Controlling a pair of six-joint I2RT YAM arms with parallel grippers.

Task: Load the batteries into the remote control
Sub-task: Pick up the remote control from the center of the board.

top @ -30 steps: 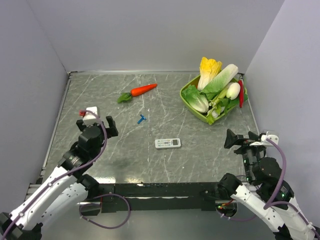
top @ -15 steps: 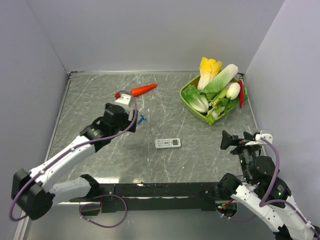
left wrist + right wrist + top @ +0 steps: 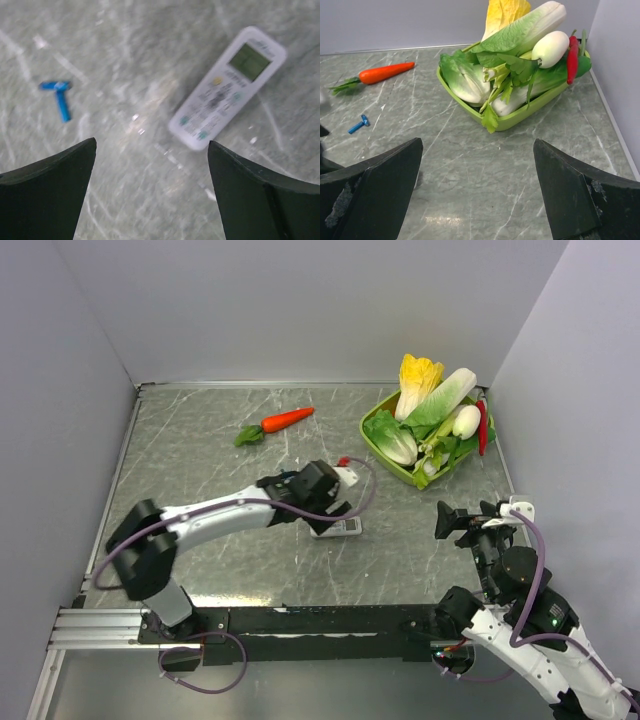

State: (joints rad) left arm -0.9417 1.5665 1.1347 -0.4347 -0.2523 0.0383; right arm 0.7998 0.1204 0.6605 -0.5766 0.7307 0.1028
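The remote control (image 3: 227, 87) lies face up on the marble table, display and buttons showing. In the top view only its lower edge (image 3: 342, 528) and display end show under my left gripper (image 3: 330, 505). That gripper (image 3: 151, 145) hovers open just above the table; the remote sits ahead of its right finger and no part is between the jaws. The batteries (image 3: 59, 97), two small blue sticks lying in a T, rest to the left of the remote. My left arm hides them in the top view; they show small in the right wrist view (image 3: 359, 125). My right gripper (image 3: 462, 523) (image 3: 478, 142) stands open and empty at the right.
An orange carrot (image 3: 285, 420) (image 3: 385, 72) lies at the back of the table. A green basket (image 3: 378, 452) (image 3: 520, 117) heaped with vegetables stands at the back right. Grey walls close in the left, back and right sides.
My left arm has swung from the table's left side across to the middle and now hangs over the remote. The right gripper has shifted slightly left. Both stay open.
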